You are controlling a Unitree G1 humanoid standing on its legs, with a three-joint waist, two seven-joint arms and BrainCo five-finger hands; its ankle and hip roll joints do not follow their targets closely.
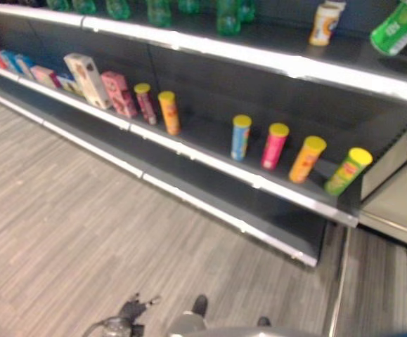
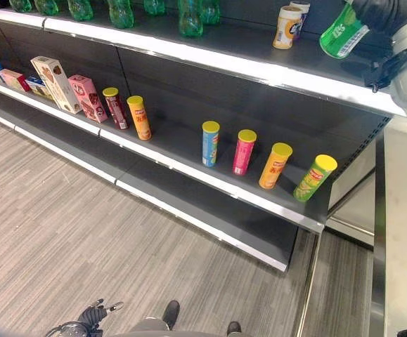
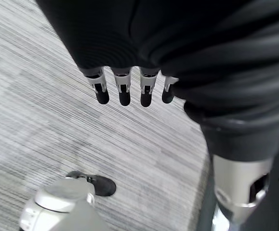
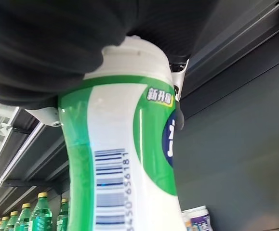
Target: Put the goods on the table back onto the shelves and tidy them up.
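My right hand (image 2: 380,14) is raised at the upper right, above the right end of the top shelf (image 2: 259,67), and is shut on a green and white plastic container (image 2: 342,32). The container is tilted, its base pointing down-left toward the shelf. Close up, the container (image 4: 125,159) shows a white cap end against my palm (image 4: 57,48) and a barcode on its side. Two cream jars (image 2: 287,27) stand on the top shelf just left of it. My left hand (image 3: 125,91) hangs low over the floor, fingers straight, holding nothing.
Green bottles (image 2: 189,17) line the top shelf further left. On the middle shelf (image 2: 189,170) stand blue (image 2: 210,142), pink (image 2: 244,151), orange (image 2: 275,165) and green (image 2: 315,177) tubes, then two more tubes (image 2: 138,116) and boxes (image 2: 55,84). A pale unit (image 2: 403,232) adjoins on the right.
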